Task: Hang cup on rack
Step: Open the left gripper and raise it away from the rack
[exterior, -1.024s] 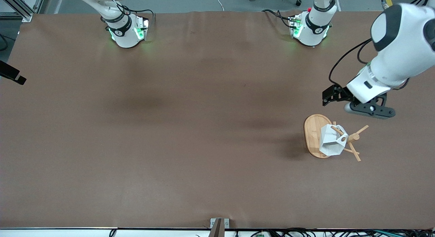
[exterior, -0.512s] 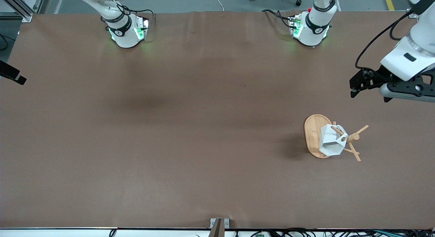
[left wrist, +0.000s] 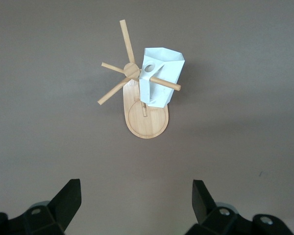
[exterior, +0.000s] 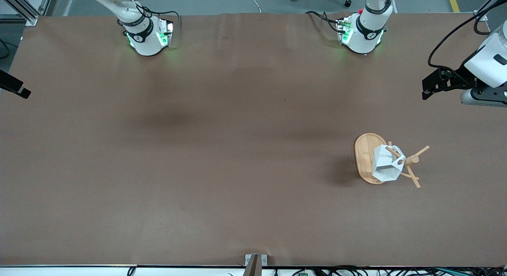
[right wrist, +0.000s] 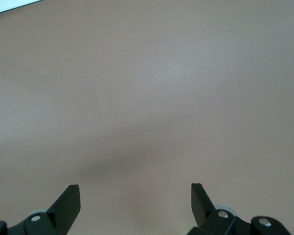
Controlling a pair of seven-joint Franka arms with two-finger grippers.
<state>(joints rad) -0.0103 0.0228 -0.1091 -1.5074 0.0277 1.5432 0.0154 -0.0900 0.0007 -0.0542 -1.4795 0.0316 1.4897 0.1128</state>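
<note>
Cup and rack, one of each, stood together toward the left arm's end of the table: the white faceted cup hung on one of the rack's thin pegs by the hole in its handle tab, over the oval bamboo base. The left gripper hung in the air with its fingers spread wide and nothing between them, near the table's edge at that same end, well apart from the rack. The right gripper waited, equally wide and empty, over bare tabletop. Two white arm bases glowed green along the table's top edge. A brown covering lay over the whole table; cables trailed along its near edge.
</note>
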